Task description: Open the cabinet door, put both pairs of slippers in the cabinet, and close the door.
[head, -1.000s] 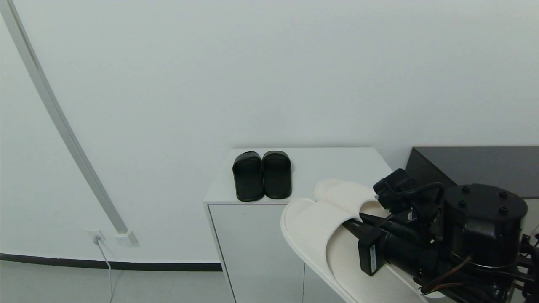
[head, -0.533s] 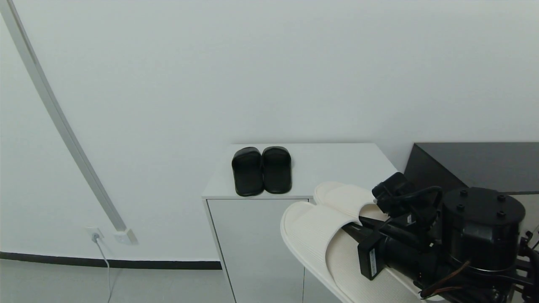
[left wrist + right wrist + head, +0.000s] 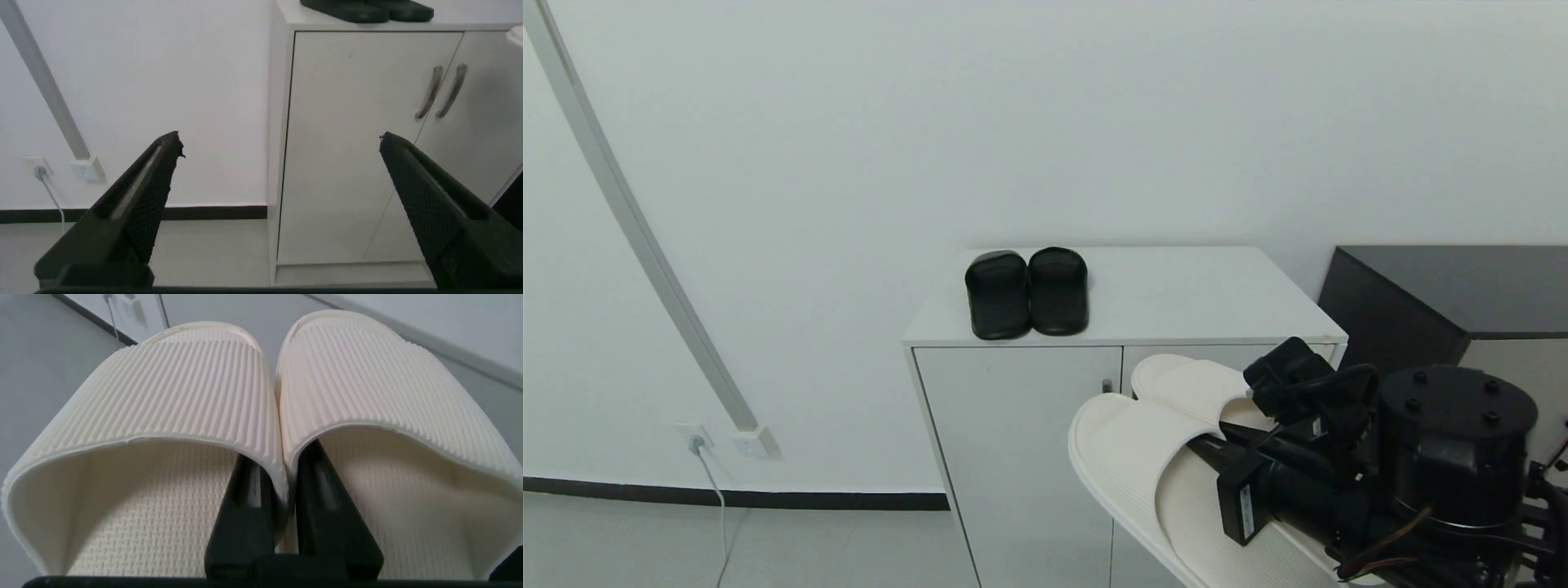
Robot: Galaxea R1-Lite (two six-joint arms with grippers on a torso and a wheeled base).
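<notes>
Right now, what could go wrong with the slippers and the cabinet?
1. The right gripper pinches only the touching inner walls of the white slippers, so one might slip out on a quick move.
2. The cabinet doors are shut, so carrying the slippers forward could bump them. The open left gripper probably needs to pull a handle first.
3. The black slippers sit near the top's front edge and could be knocked off.

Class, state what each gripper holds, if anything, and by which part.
The right gripper holds the white slippers, one finger inside each, pinching their adjoining inner sides together. The left gripper is open and holds nothing.
</notes>
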